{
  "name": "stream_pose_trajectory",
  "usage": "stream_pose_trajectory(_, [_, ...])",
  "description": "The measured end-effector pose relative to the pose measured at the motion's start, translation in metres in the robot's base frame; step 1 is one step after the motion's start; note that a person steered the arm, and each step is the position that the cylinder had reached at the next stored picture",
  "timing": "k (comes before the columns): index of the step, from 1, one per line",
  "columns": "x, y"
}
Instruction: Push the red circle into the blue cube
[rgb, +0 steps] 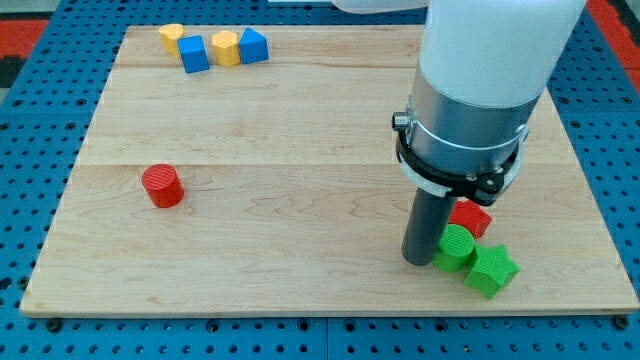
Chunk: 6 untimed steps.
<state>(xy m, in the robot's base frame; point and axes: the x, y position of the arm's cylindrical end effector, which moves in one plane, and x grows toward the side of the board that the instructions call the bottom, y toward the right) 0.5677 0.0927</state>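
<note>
Green star-ish block (491, 270) sat nearest the camera, lower right of frame, touching a green cylinder (455, 246) just up-left of it. A second red block (470, 217) sat right behind those two, shape unclear, partly hidden by the rod. My tip (420, 261) was down on the wooden board (300, 200), just left of the green cylinder, touching or nearly so. No pincer on this rig, just the rod, so no open/closed state to give. Red circle (162, 186) stood alone, left of centre, well apart from the tip. Blue cube (194, 53) was upper left, in a row: yellow block (171, 38), blue cube, yellow block (226, 47), second blue block (254, 45), all close together.
</note>
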Motion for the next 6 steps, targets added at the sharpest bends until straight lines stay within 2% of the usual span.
stream_pose_trajectory(1, [0.02,-0.053])
stream_pose_trajectory(2, [0.003,-0.129])
stream_pose_trajectory(3, [-0.005,-0.163])
stream_pose_trajectory(6, [-0.002,-0.167])
